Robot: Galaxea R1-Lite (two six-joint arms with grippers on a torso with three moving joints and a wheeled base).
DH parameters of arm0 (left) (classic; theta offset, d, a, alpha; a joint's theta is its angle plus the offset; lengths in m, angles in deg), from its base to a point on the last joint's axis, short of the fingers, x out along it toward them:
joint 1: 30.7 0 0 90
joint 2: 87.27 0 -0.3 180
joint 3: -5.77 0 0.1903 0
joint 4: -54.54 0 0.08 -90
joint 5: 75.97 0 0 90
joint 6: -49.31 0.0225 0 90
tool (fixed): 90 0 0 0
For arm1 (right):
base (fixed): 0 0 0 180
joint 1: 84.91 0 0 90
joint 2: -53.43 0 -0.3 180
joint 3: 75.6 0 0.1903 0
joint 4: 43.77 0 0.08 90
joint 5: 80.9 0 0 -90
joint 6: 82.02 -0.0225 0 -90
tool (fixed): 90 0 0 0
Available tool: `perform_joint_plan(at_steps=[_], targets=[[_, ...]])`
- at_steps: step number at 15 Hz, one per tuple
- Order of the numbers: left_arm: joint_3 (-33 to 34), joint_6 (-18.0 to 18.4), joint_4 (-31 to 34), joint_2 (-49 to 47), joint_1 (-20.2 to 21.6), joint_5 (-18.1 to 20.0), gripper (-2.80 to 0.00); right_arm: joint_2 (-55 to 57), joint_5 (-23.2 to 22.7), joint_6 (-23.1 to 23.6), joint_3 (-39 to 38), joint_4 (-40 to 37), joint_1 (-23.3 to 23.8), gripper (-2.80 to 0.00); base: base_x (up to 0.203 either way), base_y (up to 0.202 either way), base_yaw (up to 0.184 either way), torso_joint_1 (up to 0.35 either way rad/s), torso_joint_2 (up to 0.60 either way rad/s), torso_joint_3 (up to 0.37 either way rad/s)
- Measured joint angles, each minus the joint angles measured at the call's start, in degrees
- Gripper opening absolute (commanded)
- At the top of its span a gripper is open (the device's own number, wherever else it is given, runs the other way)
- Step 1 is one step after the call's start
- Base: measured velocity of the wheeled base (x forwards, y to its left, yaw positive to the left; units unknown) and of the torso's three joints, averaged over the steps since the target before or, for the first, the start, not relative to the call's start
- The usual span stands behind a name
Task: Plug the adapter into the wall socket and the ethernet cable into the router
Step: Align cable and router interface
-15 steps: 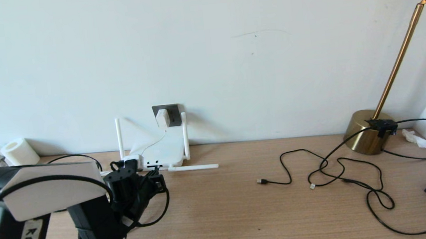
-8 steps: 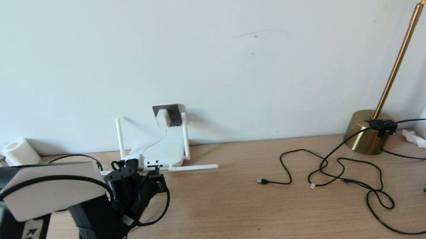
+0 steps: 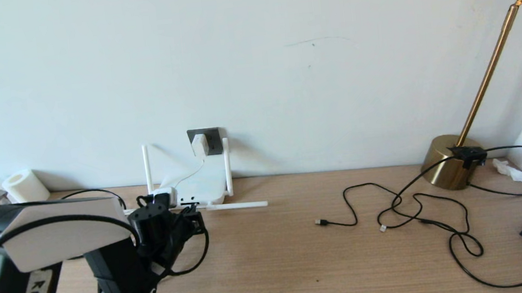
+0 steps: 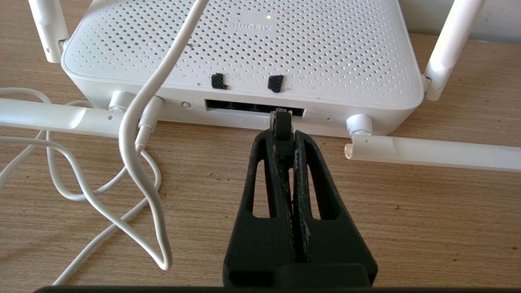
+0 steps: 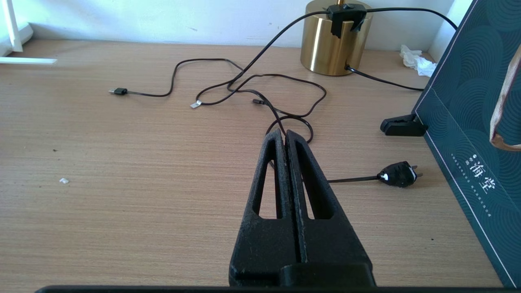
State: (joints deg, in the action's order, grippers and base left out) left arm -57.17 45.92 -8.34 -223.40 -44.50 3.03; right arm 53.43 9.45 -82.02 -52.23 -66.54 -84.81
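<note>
Left gripper (image 4: pixel 283 132) is clamped narrow on the small black plug of the ethernet cable (image 4: pixel 281 122), its tip at the dark port strip on the front edge of the router (image 4: pixel 252 53); whether the plug is fully seated cannot be told. Just beyond the gripper the router lies flat on the table (image 4: pixel 407 211), with two antennas upright at its back and two lying along the table in front. Beside the gripper, a thin white cord (image 4: pixel 134 142) loops over the wood and up across the router. Further beyond, the adapter (image 3: pixel 199 145) sits in the wall socket (image 3: pixel 212 138). Right gripper (image 5: pixel 284 138) is closed on nothing above bare table, near thin black cables (image 5: pixel 260 87), well apart from the router.
</note>
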Motion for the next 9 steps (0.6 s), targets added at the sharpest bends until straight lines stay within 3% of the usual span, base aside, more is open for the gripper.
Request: perform_joint_plan(at_steps=[9], targets=[[0.8, 0.0, 0.2, 1.0, 0.0, 0.1, -2.8, 0.0, 0.0, 0.0, 0.0, 0.0, 0.0, -2.8, 0.0, 0.0, 0.0, 0.0, 0.0, 0.0]])
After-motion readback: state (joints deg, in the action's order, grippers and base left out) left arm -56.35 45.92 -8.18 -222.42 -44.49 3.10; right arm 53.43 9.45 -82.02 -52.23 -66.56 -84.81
